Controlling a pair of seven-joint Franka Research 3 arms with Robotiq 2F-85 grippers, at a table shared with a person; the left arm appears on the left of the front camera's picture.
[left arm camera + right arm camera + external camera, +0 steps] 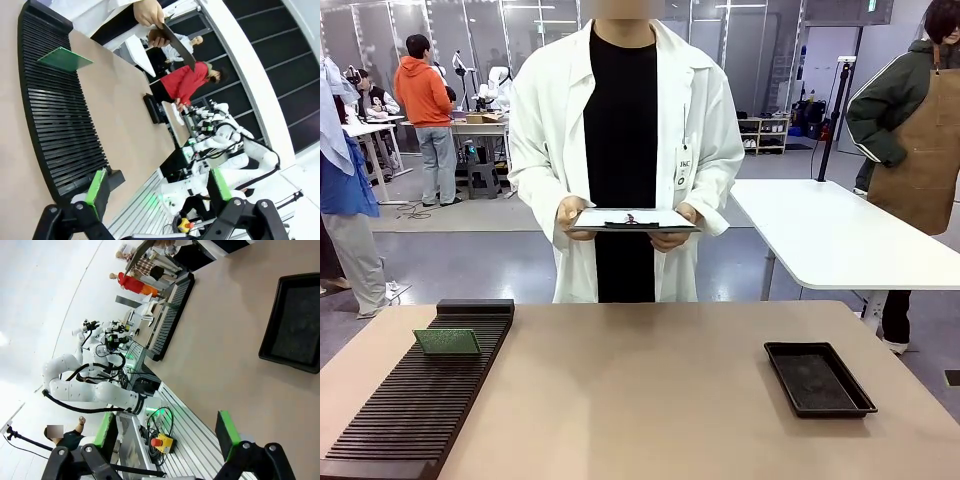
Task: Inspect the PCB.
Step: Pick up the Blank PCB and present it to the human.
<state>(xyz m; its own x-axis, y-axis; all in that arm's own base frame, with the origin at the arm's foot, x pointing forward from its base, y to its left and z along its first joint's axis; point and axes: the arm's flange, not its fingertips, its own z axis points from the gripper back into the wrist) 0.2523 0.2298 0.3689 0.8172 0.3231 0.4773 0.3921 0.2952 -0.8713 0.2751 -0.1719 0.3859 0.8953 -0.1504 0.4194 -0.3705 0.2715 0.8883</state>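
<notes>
beige tabletop (640,390) stretched across a busy workshop, with a second white table and other people farther back. along its left edge a long black slotted rack (420,410) ran from the near corner toward the far edge. the pcb (447,342) rested on top of that rack near its far end, slightly tilted, a pale green board that touched nothing but the rack. a shallow black tray (815,378) lay near the right edge, well apart from the board. beyond the far edge a person in a white lab coat (625,120) stood holding a clipboard (632,219) level in both hands. the left end effector (159,175) hung released short of the near end of the rack, green pads wide apart and grasping nothing. the right end effector (165,417) was likewise released, held off the tabletop's near edge.
</notes>
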